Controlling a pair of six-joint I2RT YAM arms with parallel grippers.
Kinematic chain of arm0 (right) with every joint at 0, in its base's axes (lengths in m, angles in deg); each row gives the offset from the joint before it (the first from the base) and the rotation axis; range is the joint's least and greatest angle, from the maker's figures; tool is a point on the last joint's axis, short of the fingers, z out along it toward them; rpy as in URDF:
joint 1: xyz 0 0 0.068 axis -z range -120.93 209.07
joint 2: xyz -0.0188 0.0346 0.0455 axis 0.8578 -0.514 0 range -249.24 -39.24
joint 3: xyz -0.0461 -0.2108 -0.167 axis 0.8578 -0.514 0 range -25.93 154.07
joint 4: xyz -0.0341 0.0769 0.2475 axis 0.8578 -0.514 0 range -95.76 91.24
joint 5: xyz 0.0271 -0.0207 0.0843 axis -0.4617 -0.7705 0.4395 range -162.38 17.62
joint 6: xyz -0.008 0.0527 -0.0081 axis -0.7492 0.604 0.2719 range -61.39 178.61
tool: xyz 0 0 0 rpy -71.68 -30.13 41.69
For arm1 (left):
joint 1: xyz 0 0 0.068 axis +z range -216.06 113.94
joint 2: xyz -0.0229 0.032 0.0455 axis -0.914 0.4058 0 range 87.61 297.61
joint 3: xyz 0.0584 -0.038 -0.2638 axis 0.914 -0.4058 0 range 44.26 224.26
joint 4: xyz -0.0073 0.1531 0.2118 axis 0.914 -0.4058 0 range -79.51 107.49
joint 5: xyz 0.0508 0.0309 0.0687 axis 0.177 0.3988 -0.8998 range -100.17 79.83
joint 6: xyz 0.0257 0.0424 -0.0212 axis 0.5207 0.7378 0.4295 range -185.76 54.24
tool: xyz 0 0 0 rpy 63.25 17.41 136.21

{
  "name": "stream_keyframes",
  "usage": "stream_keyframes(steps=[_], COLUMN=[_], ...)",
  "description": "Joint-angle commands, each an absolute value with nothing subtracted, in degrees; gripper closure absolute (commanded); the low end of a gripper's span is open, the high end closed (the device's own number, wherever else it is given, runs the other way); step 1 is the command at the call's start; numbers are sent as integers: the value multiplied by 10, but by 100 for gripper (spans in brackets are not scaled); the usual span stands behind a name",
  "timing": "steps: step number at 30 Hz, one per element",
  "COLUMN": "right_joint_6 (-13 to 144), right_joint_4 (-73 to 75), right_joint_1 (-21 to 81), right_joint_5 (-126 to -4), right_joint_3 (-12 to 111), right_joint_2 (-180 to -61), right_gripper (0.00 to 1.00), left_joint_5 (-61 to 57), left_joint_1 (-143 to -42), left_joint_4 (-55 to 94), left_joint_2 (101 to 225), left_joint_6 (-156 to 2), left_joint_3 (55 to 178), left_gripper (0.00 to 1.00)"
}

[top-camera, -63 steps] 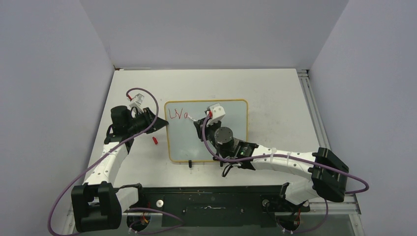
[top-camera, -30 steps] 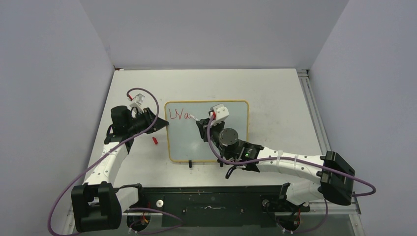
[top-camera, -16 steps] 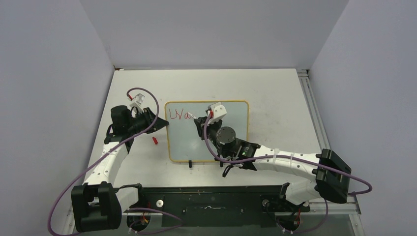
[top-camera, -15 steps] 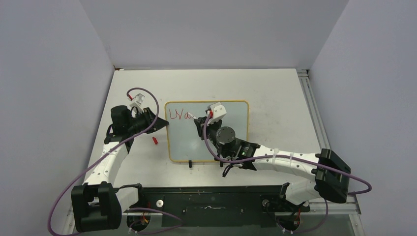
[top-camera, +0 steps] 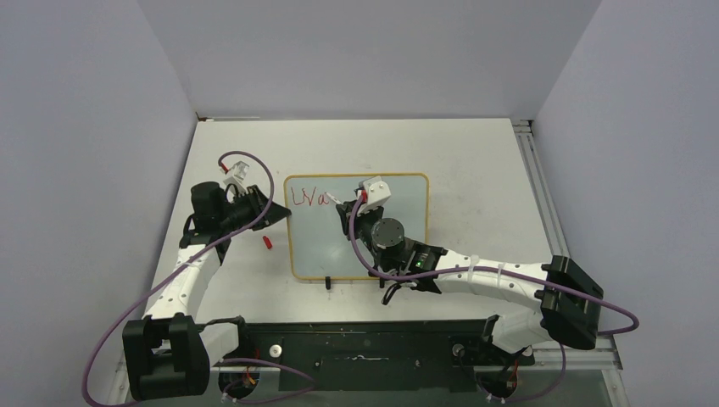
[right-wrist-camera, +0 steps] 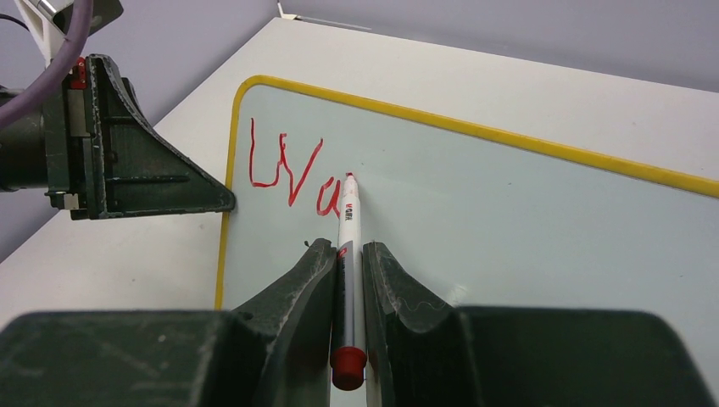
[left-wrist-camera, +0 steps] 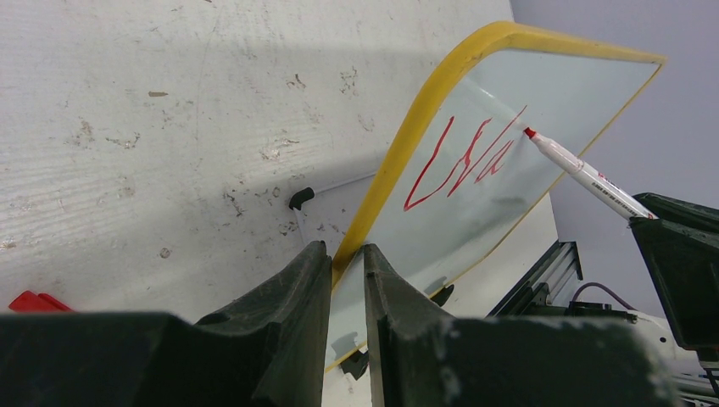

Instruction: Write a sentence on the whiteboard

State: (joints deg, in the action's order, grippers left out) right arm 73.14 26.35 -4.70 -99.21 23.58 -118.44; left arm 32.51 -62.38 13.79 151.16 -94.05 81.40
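The whiteboard stands tilted on the table, pale with a yellow frame. Red letters of the sentence, roughly "Wa", sit in its upper left corner; they also show in the wrist views. My left gripper is shut on the board's left frame edge. My right gripper is shut on a white marker with a red rear end. The marker's red tip rests at the board surface just right of the last letter. In the left wrist view the marker slants up to the letters.
A small red cap lies on the table left of the board, also visible beside my left fingers. Two black feet stick out at the board's near edge. Grey walls enclose the table on three sides.
The right gripper and marker shifted slightly back and forth beside the last letter, adding to its stroke. The left gripper and the board stayed put.
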Motion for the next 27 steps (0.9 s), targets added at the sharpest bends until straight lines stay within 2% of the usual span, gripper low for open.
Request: stream_keyframes(steps=[1, 27], right_joint_6=[729, 767], right_joint_4=[280, 248], right_joint_1=[-44, -56], right_joint_5=[-1019, -1005], right_joint_3=[237, 178], right_joint_2=[-1163, -1139], right_gripper=[95, 95], left_joint_5=[337, 335], left_joint_1=[-627, -627], left_joint_4=[147, 147], left_joint_2=[1507, 1505], left_joint_6=[-937, -937], left_joint_3=[841, 840], left_gripper=[81, 81])
